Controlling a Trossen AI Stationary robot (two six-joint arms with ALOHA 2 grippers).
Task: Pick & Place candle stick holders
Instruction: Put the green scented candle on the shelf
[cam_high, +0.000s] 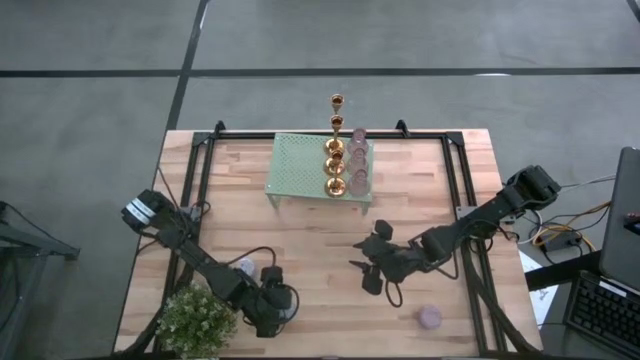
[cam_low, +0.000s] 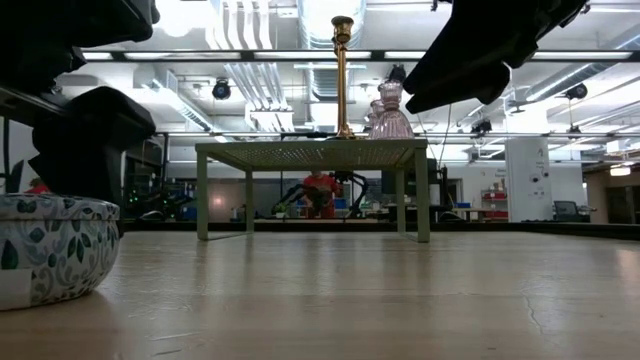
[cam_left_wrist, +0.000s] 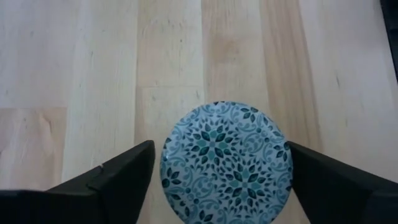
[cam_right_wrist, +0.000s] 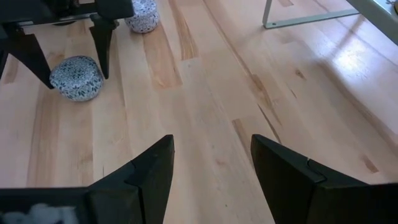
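Seen from above, the wooden counter (cam_high: 300, 230) carries a mint-green perforated rack (cam_high: 300, 165) at its 12 o'clock edge. Three gold candlesticks (cam_high: 334, 160) stand upright in a row on the rack. A row of pink cups (cam_high: 358, 160) stands just beside them on the 3 o'clock side. In the low view the tallest candlestick rises well above the rack top, with the pink cups close beside it.

The left gripper (cam_left_wrist: 219, 146) works at 7 o'clock, near a bushy potted plant (cam_high: 195, 320) at the counter's corner. Its jaws stand spread wide, one on each side of a blue-patterned round cup (cam_left_wrist: 226, 163). That cup sits on the counter between them. A second patterned cup (cam_right_wrist: 142, 15) rests on the boards a little beyond, apart from the first.

The right gripper (cam_right_wrist: 211, 140) hangs at about 4 o'clock from the counter's centre. Its jaws are parted and empty, with only bare boards between them. A lilac cup (cam_high: 430, 317) sits alone at 5 o'clock, close to the near edge and apart from both grippers.
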